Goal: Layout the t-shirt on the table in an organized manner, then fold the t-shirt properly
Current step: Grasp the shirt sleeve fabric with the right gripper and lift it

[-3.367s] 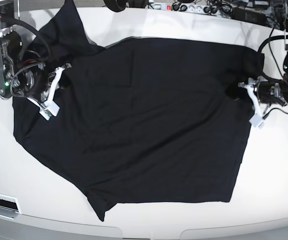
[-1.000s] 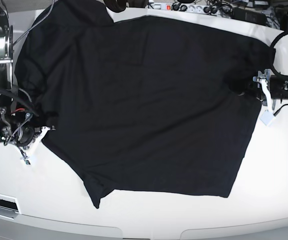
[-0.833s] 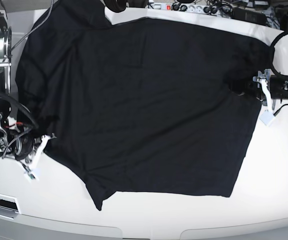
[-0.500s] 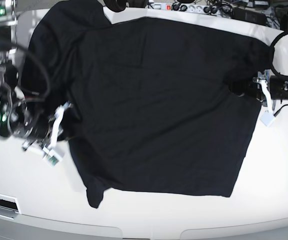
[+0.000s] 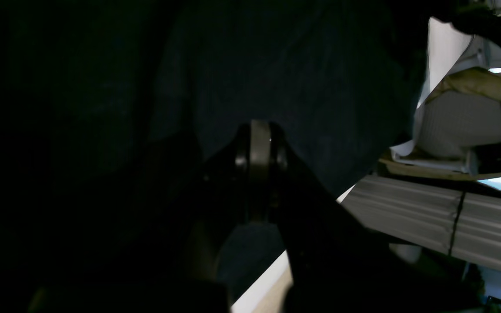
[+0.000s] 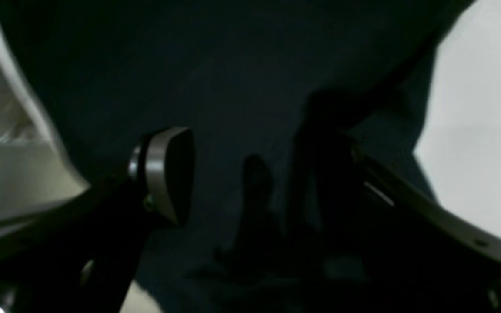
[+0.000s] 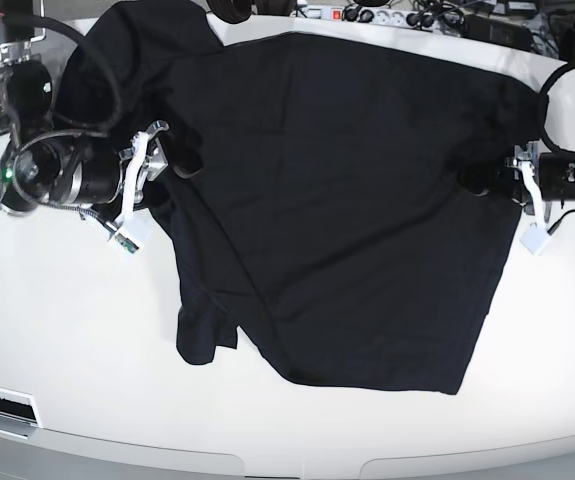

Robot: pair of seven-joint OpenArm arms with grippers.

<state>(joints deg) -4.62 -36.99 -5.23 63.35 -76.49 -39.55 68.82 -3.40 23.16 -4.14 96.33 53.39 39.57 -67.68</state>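
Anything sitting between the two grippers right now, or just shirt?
Only the t-shirt: in the base view its black fabric spans the whole stretch from the right gripper to the left gripper.

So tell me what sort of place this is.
Probably a robotics lab bench: two robot arms work a plain black t-shirt on a glossy white table, with a white power strip and tangled black cables along the far edge.

T-shirt (image 7: 337, 200) spread on table (image 7: 67, 340), right hand (image 7: 157, 160) at one edge (left hand (image 7: 507, 180) opposite)
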